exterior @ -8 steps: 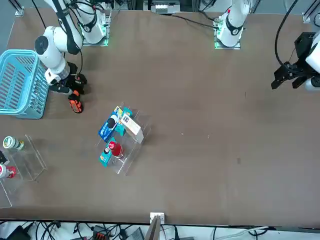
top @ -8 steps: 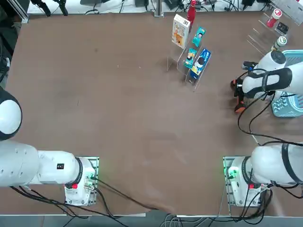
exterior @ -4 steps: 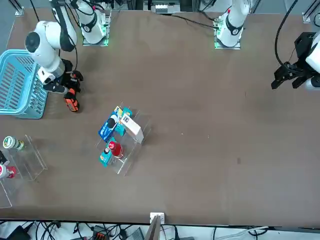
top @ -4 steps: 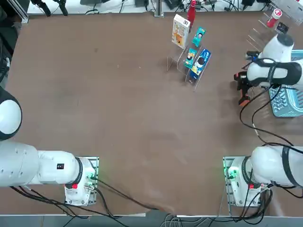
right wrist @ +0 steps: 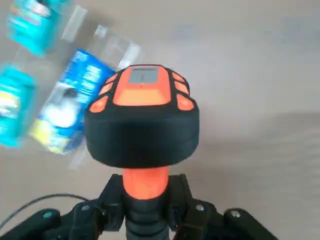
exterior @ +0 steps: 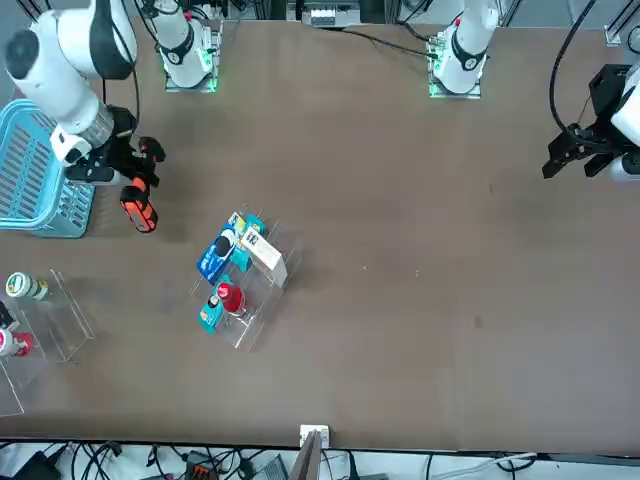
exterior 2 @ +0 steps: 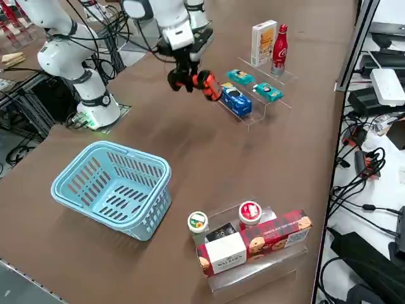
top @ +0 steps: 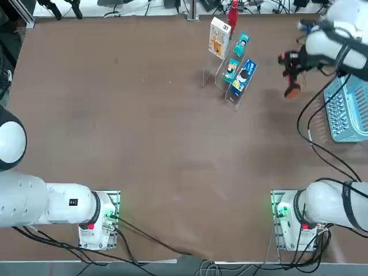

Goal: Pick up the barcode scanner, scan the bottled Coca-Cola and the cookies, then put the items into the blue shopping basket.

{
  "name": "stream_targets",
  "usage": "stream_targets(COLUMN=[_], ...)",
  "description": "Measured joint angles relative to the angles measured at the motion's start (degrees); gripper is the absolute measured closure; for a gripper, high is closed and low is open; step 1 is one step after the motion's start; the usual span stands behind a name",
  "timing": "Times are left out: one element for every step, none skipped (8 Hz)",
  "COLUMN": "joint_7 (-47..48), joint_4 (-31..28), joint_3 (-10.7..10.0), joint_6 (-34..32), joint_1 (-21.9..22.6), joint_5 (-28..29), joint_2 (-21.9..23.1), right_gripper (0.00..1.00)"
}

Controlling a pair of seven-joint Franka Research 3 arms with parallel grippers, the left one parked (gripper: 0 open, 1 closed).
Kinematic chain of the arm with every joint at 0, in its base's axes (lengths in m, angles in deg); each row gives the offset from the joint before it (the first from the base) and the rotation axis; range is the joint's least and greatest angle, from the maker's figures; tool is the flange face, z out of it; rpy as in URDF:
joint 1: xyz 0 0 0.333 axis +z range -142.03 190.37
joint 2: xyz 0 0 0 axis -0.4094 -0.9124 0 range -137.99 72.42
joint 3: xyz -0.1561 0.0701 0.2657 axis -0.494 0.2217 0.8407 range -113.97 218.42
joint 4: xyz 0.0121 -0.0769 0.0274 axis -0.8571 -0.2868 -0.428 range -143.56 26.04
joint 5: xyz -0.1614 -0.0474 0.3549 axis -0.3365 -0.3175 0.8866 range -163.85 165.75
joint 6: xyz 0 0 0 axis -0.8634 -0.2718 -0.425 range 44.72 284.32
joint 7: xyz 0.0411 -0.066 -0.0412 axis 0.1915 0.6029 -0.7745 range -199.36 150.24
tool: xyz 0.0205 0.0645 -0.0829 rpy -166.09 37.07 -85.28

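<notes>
My right gripper (right wrist: pixel 145 212) is shut on the orange handle of the barcode scanner (right wrist: pixel 142 115), whose black and orange head faces the wrist camera. In the top view the scanner (top: pixel 291 86) hangs above the table, right of the product rack and left of the blue shopping basket (top: pixel 352 109). The bottled Coca-Cola (top: pixel 232 14) and the white cookies box (top: pixel 219 38) stand upright at the rack's far end. From the side, the scanner (exterior 2: pixel 204 82) hovers close to the rack's near end, with the cookies (exterior 2: pixel 263 43) and the Coca-Cola (exterior 2: pixel 280 50) beyond it.
The clear acrylic rack also holds two teal packets (top: pixel 241 44) and a dark blue packet (top: pixel 243 76). A second clear rack (exterior 2: pixel 253 253) with cans and a red cookie box stands beyond the basket (exterior 2: pixel 114 187). A black cable trails from the right arm.
The right arm has risen and swung away from its base with the scanner in its grip, off the table beside the basket and up toward the rack.
</notes>
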Motion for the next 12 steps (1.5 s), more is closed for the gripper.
stream_targets(joint_7=[0.0, -0.4, -3.3, -9.1, -14.6, -17.4, -18.6, -20.1, -20.9, -21.0, -21.0, -21.0], joint_4=[4.6, 8.2, 10.1, 10.9, 11.2, 11.3, 11.3, 11.3, 11.3, 11.3, 11.3, 11.3], joint_3=[0.0, -0.1, -0.6, -1.2, -1.5, -1.7, -1.8, -1.8, -1.8, -1.8, -1.8, -1.8], joint_6=[-2.9, -4.4, -4.5, -4.5, -4.5, -4.5, -4.6, -4.9, -5.2, -5.8, -7.2, -9.3], joint_1=[0.9, 1.0, 0.7, -0.1, -1.2, -2.4, -3.2, -3.7, -3.9, -4.1, -4.5, -5.4], joint_5=[5.1, 10.9, 18.3, 27.3, 34.4, 38.4, 41.7, 44.7, 46.3, 46.7, 47.1, 47.4], joint_2=[-1.7, -4.3, -7.2, -9.9, -12.3, -13.9, -14.8, -15.2, -15.2, -15.2, -15.2, -15.3], right_gripper=[0.57, 0.57, 0.57, 0.57, 0.57, 0.57, 0.57, 0.57, 0.57, 0.57, 0.57, 0.57])
